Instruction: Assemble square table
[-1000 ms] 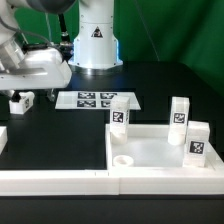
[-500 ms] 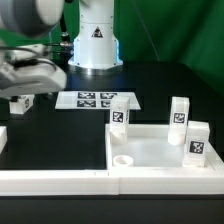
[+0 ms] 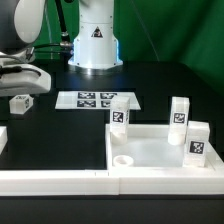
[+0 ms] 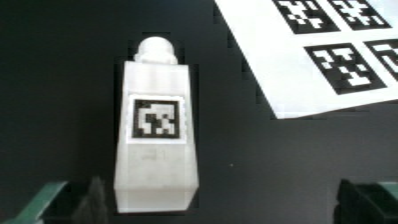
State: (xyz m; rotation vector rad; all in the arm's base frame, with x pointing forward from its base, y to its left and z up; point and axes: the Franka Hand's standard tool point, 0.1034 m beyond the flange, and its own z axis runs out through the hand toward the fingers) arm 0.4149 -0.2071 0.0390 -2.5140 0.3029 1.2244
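Observation:
The square tabletop (image 3: 160, 152) lies at the exterior view's right, with a round corner socket (image 3: 124, 160) showing. Three tagged white legs stand at it: one (image 3: 119, 116) by its far left corner, one (image 3: 179, 113) at its far rim, one (image 3: 198, 141) at its right. A fourth leg (image 3: 20, 101) lies flat on the black table at the left. My gripper (image 3: 24, 86) hangs just above that leg. In the wrist view the leg (image 4: 157, 115) lies lengthwise, tag up, its end near one finger (image 4: 71, 200). The gripper (image 4: 222, 205) is open and holds nothing.
The marker board (image 3: 95, 100) lies behind the tabletop, to the right of the lying leg; it also shows in the wrist view (image 4: 329, 45). A long white border rail (image 3: 60, 181) runs along the table's front edge. The robot base (image 3: 95, 40) stands at the back.
The arm has swung toward the exterior view's left and the hand now sits over the lying leg. The leg and the other parts have not moved.

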